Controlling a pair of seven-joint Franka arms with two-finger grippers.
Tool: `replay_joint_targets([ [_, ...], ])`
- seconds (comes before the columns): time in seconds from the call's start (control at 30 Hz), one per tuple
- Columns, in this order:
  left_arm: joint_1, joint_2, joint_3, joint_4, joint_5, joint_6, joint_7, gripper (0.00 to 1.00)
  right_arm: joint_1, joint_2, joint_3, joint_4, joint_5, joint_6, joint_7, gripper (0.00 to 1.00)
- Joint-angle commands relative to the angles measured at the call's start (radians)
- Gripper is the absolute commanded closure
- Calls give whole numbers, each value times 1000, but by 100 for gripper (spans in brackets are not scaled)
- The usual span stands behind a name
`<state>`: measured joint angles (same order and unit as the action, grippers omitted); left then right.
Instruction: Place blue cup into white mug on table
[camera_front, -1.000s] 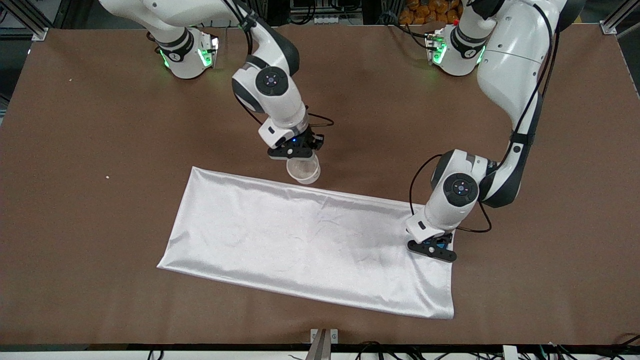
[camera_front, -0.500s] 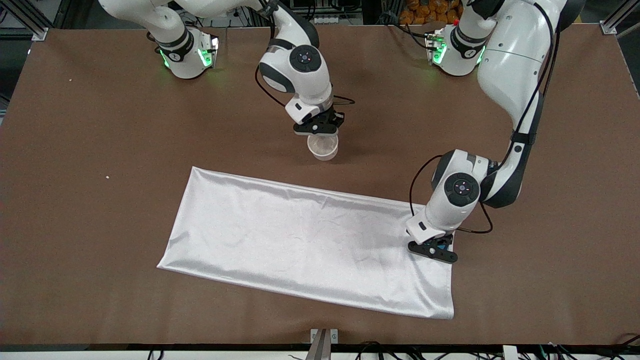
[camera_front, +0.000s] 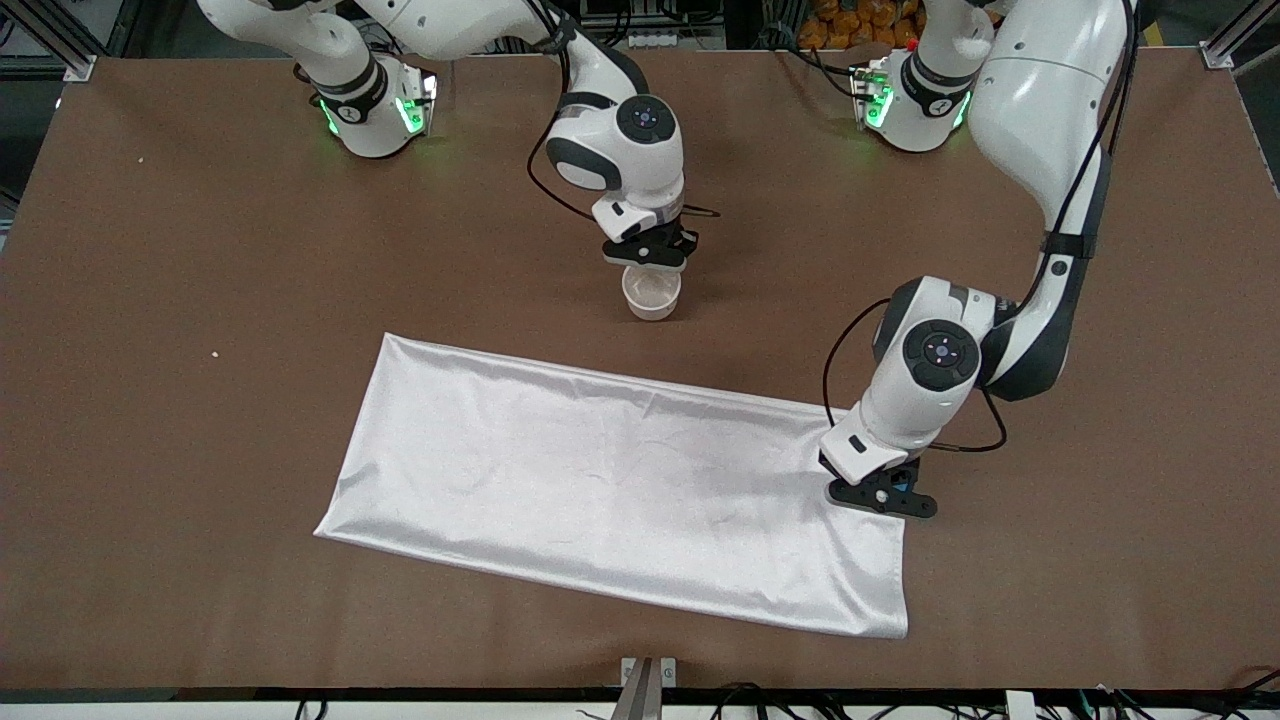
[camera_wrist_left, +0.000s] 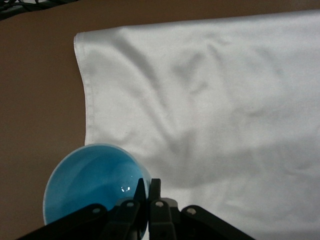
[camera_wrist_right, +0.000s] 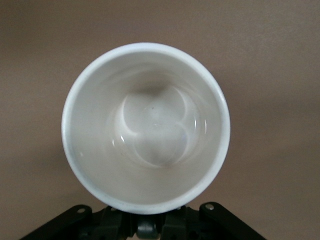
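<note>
Midway: the right gripper (camera_front: 650, 262) fingers clamp the white mug (camera_front: 651, 292) on bare counter (camera_front: 200, 250); at the cloth's (camera_front: 600, 490) four o'clock corner, the left gripper (camera_front: 885, 493) fingers pinch the blue cup (camera_wrist_left: 90, 182), not yet nested

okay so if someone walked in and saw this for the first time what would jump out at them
Probably the big white satin cloth spread across the brown table, nearer the front camera than the white mug. Next, each arm holds a vessel: the right gripper has its jaws shut on the mug's rim, over bare table, while the left gripper grips the blue cup at the cloth's corner toward the left arm's end.
</note>
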<state>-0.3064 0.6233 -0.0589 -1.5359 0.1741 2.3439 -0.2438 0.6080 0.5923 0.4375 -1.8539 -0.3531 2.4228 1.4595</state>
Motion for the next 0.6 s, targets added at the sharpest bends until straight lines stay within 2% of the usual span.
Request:
replay_joint_targets([
  [0.0, -3, -123, -2, -128, 24, -6, -54, 100, 15, 63, -5, 67, -108, -7, 107, 100],
  [0.03, -3, -141, -2, -142, 24, -6, -55, 100, 15, 64, -5, 68, -115, -7, 117, 98],
  [0.07, -3, -160, -4, -157, 24, -6, -58, 100, 15, 66, -5, 70, -113, -8, 128, 89],
  [0.1, -3, -178, -4, -174, 24, -6, -60, 100, 13, 66, -5, 73, -110, -11, 136, 71],
  [0.2, -3, -232, -16, -231, 24, -6, -83, 100, 15, 64, -3, 73, -106, -25, 169, 0],
  [0.3, -3, -284, -33, -283, 24, -8, -152, 100, 15, 52, 1, 73, -104, -68, 190, 0],
  [0.43, -3, -343, -70, -349, 24, -17, -250, 100, 27, 26, 9, 108, -104, -189, 191, 0],
  [0.57, -3, -376, -107, -363, 24, -70, -311, 100, 35, 17, 24, 160, -104, -281, 186, 0],
])
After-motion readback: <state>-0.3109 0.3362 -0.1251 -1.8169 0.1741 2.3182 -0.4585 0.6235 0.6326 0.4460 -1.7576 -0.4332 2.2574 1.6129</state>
